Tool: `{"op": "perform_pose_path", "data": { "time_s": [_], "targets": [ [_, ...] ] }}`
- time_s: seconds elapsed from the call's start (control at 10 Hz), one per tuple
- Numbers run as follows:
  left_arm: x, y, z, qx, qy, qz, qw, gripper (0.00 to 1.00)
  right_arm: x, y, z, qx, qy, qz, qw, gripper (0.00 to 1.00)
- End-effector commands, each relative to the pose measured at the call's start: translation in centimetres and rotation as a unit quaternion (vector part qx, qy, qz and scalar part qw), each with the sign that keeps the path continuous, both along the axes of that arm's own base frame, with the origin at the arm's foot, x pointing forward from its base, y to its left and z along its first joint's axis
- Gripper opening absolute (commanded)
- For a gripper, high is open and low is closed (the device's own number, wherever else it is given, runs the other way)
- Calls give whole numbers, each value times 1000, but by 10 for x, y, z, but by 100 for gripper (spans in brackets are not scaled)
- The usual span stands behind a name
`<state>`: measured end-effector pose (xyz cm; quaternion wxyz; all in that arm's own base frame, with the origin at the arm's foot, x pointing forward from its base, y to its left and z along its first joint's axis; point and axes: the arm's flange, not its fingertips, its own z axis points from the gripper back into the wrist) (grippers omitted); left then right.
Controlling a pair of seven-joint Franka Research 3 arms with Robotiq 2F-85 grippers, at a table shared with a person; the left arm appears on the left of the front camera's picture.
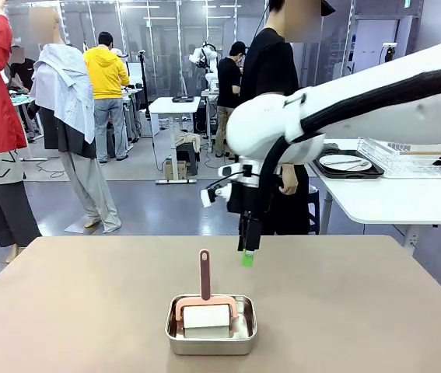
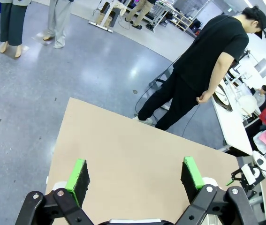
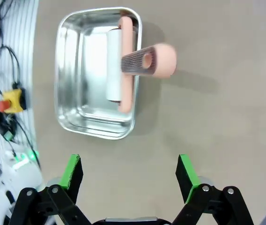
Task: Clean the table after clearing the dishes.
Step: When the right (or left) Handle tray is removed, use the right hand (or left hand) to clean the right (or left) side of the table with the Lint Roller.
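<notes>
Above the table (image 3: 217,117), the right pincer (image 3: 129,165) gapes wide, empty.

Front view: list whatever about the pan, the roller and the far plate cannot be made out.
- Roller: front view, roll's underside hidden by the pan's near wall.
- Plate: front view, far off; what lies on it is too small to tell.
- Right tool: front view, seen edge-on, so the gap between its fingers is hidden.
</notes>
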<state>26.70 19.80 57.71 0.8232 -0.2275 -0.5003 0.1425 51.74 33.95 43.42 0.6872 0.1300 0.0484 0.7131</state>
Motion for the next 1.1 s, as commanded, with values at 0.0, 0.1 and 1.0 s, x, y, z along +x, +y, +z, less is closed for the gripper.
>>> {"op": "perform_pose_path", "data": {
  "time_s": [0.0, 0.1, 1.0],
  "targets": [
    [0, -1, 0, -3, -3, 6, 1000, 100, 24, 31, 5, -35, -18, 36, 999, 100],
    [0, -1, 0, -3, -3, 6, 1000, 100, 29, 46, 3, -48, -12, 42, 998, 100],
    [0, -1, 0, -3, -3, 6, 1000, 100, 25, 100, -32, -59, 57, 9, 997, 100]
  ]
}}
